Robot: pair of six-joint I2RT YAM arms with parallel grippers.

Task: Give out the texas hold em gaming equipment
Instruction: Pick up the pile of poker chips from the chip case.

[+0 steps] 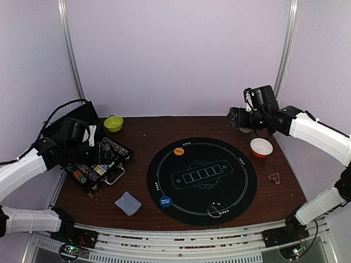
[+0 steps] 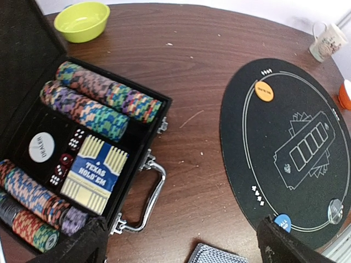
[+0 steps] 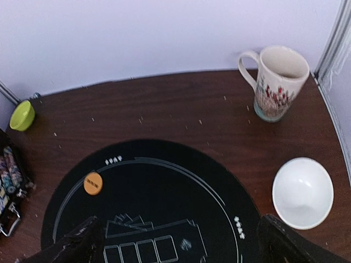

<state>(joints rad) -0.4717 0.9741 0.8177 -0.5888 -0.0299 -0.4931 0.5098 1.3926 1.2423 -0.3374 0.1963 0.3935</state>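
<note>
A black round mat (image 1: pixel 201 179) carries an orange disc (image 1: pixel 179 151), a blue disc (image 1: pixel 165 201) and a clear disc (image 1: pixel 215 209). A grey-blue folded cloth (image 1: pixel 128 203) lies left of the mat. An open black case (image 1: pixel 98 164) holds rows of striped chips (image 2: pixel 104 101), a card box (image 2: pixel 93 172) and a white dealer disc (image 2: pixel 41 148). My left gripper (image 2: pixel 181 252) is open and empty, above the wood between case and mat, the cloth (image 2: pixel 216 256) below it. My right gripper (image 3: pixel 178 249) is open and empty, high over the mat's far side.
A green bowl (image 1: pixel 113 123) stands at the back left. A patterned mug (image 3: pixel 277 82) and a red-and-white bowl (image 1: pixel 261 147) stand at the back right. A small red triangle (image 1: pixel 273 177) lies right of the mat. The case's metal handle (image 2: pixel 143 204) sticks out towards the mat.
</note>
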